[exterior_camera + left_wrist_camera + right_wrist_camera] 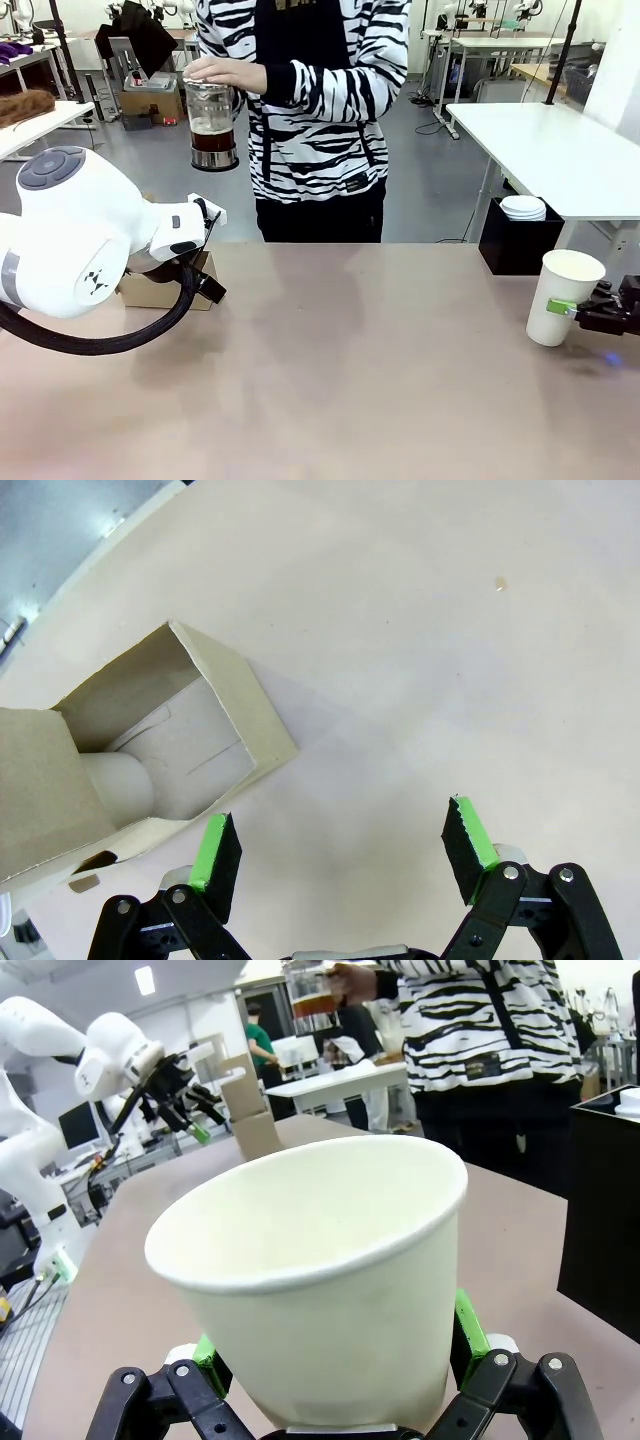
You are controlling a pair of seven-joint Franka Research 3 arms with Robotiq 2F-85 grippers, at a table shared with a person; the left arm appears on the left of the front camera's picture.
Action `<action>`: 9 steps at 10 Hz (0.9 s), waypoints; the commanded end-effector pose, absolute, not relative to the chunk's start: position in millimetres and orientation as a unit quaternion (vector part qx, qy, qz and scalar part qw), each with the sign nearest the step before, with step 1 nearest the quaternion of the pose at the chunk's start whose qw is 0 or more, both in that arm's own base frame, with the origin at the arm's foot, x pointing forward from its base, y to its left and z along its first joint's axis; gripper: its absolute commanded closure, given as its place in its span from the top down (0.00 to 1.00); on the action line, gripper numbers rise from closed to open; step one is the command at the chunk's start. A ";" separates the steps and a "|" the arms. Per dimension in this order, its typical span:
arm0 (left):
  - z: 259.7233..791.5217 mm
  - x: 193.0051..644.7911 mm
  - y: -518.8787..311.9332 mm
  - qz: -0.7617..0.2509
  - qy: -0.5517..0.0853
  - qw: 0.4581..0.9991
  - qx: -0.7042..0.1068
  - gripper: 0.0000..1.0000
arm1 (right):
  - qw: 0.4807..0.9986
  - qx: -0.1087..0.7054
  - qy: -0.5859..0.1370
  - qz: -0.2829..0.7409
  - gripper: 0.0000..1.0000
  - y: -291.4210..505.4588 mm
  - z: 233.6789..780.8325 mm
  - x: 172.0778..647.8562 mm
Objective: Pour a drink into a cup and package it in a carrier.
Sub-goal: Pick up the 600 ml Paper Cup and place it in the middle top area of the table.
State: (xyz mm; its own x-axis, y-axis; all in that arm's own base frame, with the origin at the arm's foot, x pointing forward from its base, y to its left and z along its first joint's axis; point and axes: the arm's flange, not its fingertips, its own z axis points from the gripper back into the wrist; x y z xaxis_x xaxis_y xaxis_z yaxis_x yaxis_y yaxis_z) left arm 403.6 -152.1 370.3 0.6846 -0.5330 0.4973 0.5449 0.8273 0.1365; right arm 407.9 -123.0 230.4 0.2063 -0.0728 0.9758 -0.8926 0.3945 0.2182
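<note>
Right claw [335,1348] gripping cup [310,1250], pitcher [212,125] seemingly half-full

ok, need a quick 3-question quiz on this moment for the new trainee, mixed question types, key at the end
1. True or false: the right fingers are shut on the white cup.
2. Pick one: where is the glass pitcher with the dark drink?
A. standing on the table by the cup
B. in the person's hands, held up at the far side of the table
C. between the left fingers
3. Fill the blank: the left fingers are open above the table, next to the brown cardboard ____.

Key: 1 true; 2 B; 3 carrier.
</note>
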 end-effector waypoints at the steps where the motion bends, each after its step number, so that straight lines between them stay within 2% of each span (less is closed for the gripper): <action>1: 370.5 403.4 -151.8 -0.294 -0.268 0.918 -0.012 1.00 | 0.630 0.436 -0.559 0.317 0.80 -119.1 231.5 410.9; 6: 370.5 403.4 -151.8 -0.294 -0.268 0.918 -0.012 1.00 | 0.636 0.444 -0.545 0.320 0.80 -124.8 230.9 407.8; 7: 370.5 403.4 -151.8 -0.294 -0.268 0.918 -0.012 1.00 | 0.647 0.428 -0.559 0.294 0.80 -111.3 258.8 401.4; 9: 370.5 403.4 -151.8 -0.294 -0.268 0.918 -0.012 1.00 | 0.660 0.414 -0.568 0.267 0.80 -66.6 323.0 418.8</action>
State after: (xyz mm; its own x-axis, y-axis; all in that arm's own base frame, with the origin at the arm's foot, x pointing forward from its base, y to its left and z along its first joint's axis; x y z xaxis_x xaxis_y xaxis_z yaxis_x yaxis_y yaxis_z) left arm 403.6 -152.2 370.3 0.6845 -0.5331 0.4973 0.5450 0.8272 0.1365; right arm 412.1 -101.5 280.5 0.1811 -0.1118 0.9771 -0.8630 0.4584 0.2124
